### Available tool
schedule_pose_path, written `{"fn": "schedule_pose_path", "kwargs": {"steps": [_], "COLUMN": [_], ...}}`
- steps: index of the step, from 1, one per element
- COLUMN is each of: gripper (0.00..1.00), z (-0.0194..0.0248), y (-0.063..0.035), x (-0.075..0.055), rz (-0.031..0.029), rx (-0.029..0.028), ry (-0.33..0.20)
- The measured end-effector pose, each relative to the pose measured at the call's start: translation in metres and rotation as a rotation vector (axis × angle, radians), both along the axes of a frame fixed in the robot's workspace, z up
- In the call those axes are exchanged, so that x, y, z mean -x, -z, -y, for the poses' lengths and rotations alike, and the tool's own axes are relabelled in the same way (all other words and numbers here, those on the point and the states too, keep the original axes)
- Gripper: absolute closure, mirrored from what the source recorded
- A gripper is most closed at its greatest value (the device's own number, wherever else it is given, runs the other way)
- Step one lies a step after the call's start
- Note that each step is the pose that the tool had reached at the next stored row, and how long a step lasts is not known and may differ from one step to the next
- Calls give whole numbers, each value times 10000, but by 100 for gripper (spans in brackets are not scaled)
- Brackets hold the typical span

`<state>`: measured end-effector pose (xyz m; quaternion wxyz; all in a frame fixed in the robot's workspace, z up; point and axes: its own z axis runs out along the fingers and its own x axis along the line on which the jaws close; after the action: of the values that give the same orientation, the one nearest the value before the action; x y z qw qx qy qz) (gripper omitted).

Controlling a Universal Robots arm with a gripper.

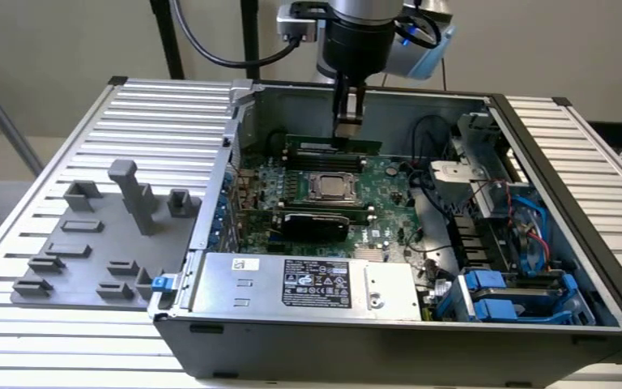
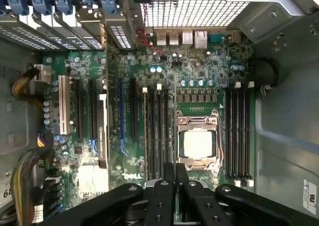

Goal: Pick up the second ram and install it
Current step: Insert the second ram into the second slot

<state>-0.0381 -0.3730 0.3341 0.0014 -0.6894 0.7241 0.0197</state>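
The claw (image 1: 343, 130) reaches straight down into the open computer case (image 1: 289, 105), which lies on a slatted metal table (image 1: 159, 105). In the exterior view its two fingers hang as one narrow dark bar, and the wrist view shows the fingers (image 2: 169, 178) drawn close together with only a sliver of a gap between them. The second ram (image 1: 313, 143), a long thin green stick with dark chips along its face, hangs from the claw in the air above the motherboard (image 1: 387, 203), running across from the exterior view's left to its right. The claw's tips meet the stick's upper edge, a little toward the exterior view's right of its middle; they pinch the stick. In the wrist view the claw (image 2: 175, 173) lines up with the bank of long black slots (image 2: 158, 136) just beside the processor socket (image 2: 198, 144), while a second bank of slots (image 2: 238, 136) lies on the socket's other side. Outside the case, toward the exterior view's left, a grey fixture plate (image 1: 95, 235) with upright blocks sits on the table, well apart from the claw. A silver power supply (image 1: 289, 279) lies along the near wall of the case.
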Motion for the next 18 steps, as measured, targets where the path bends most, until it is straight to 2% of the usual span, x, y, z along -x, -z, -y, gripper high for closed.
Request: {"fn": "schedule_pose_path", "kwargs": {"steps": [18], "gripper": [100], "z": [0], "y": [1], "x": [-1], "rz": [-5], "rx": [3], "ry": [1]}}
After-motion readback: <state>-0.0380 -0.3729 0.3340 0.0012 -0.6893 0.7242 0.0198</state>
